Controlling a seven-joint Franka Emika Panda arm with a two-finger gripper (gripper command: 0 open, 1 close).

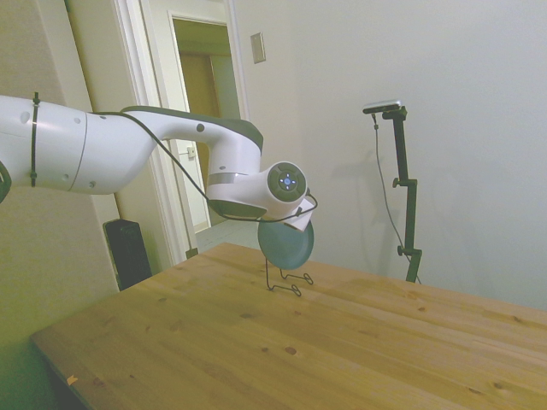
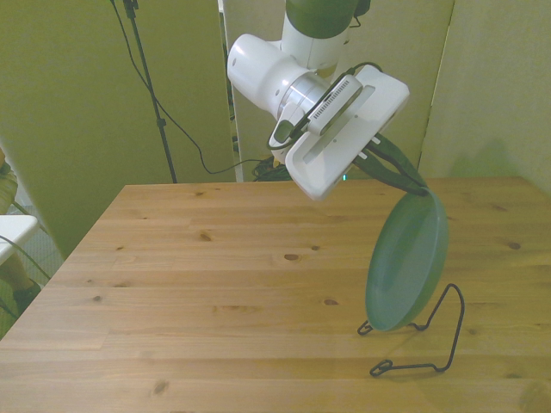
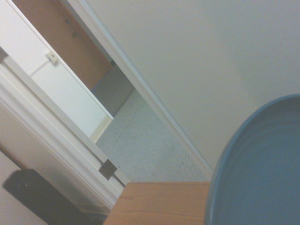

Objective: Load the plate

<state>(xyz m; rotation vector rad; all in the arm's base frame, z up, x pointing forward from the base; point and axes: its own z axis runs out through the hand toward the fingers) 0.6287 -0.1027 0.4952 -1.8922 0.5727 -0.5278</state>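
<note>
Gripper (image 2: 411,182) pinched the teal plate (image 2: 406,262) by its top rim, held on edge with its bottom edge just above the wire rack (image 2: 428,340).

Plate (image 2: 406,262): on edge just above wire rack (image 2: 435,340), bench (image 2: 215,284), lower right of front view; tool (image 2: 405,176) at its top rim.

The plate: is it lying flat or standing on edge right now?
On edge. In the front view the plate stands nearly upright, leaning slightly, its lower rim just above the wire rack and its top rim at the gripper.
</note>
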